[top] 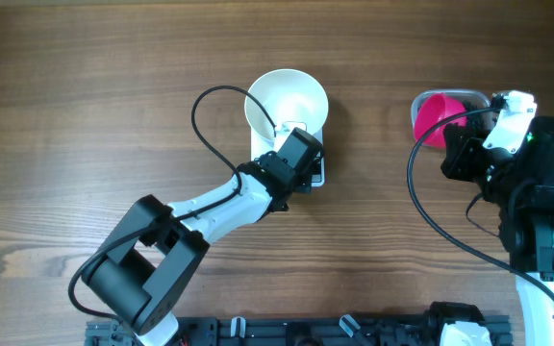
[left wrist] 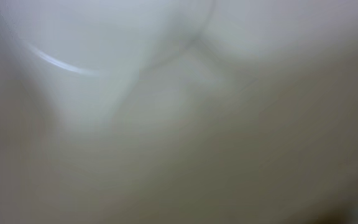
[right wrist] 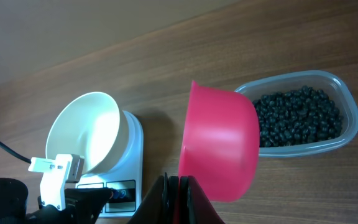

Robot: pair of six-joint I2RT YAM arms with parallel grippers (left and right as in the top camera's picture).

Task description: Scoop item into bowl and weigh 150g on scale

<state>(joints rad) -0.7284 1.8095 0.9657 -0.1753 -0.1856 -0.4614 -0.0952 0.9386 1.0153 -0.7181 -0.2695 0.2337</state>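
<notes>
Pink scoop (right wrist: 219,146) hangs closest to the right wrist camera, its handle pinched between the fully closed fingers of the right gripper (right wrist: 178,186). Just beyond and to one side of it the beans (right wrist: 297,115) lie in the tub (right wrist: 348,102), clear of the scoop. Across the table, the left gripper (top: 294,135) is shut at the button panel near the bowl (right wrist: 86,134), which sits level on the scale (right wrist: 132,162).

A robotics lab bench, by its looks: 2 robot arms (top: 210,216) at a wood-grain table (top: 85,77), black cable (top: 203,120) looping beside the left gripper (top: 292,133), a black mounting rail (top: 258,332) well behind it.
</notes>
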